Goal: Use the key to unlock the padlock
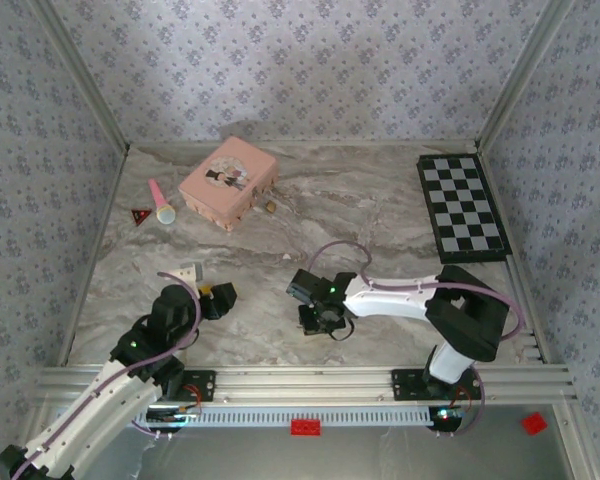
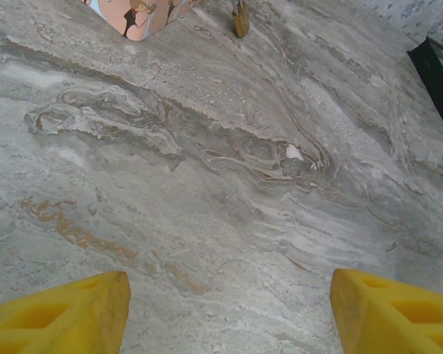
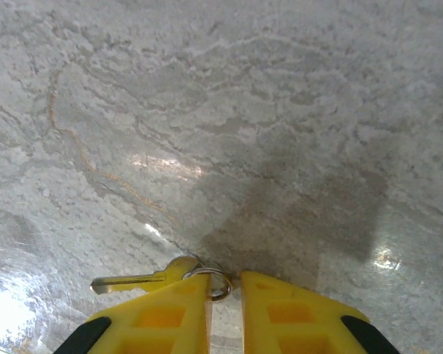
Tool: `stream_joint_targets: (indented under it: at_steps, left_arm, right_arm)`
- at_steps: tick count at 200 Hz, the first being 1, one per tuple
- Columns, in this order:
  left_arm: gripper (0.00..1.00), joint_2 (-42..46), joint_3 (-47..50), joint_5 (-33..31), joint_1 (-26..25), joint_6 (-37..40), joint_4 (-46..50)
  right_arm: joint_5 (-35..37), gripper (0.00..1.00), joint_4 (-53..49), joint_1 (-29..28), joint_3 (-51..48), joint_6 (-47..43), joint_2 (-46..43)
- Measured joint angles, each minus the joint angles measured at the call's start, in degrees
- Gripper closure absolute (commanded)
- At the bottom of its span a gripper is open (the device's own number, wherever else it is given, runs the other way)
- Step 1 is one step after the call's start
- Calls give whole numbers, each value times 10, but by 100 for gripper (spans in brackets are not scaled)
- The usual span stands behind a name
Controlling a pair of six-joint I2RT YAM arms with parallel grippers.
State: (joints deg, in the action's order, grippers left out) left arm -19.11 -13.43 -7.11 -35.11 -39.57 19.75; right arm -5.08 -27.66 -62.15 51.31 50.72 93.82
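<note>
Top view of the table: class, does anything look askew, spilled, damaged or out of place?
Nothing looks spilled or broken. The pink tin sits skewed to the table edges. The tiny padlock lies just off the tin's right corner, well apart from the key, which is at the right gripper.

- The tin [image 1: 227, 182] is set at the back of the bench [image 1: 380, 230], left of the middle.
- The padlock [image 1: 271, 206] is laid just right of the tin.
- The board [image 1: 462, 208] is laid at the far right.
- The key [image 3: 133, 280] is seen at the tips of the right fingers [image 3: 162, 317].
</note>
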Motion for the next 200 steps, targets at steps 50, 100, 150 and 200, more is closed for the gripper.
stream_joint_targets:
  at_steps: [50, 100, 150, 200]
  left_arm:
    - [28, 0, 3, 0, 2, 0, 1]
    - [27, 0, 5, 0, 2, -2, 1]
    - [27, 0, 5, 0, 3, -2, 1]
    - [27, 0, 5, 0, 3, -2, 1]
  right_arm:
    - [10, 78, -9, -7, 9, -11, 4]
    - [10, 75, 18, -22, 9, -12, 1]
    - [7, 74, 30, -24, 9, -12, 3]
    - [8, 82, 28, -23, 11, -12, 13]
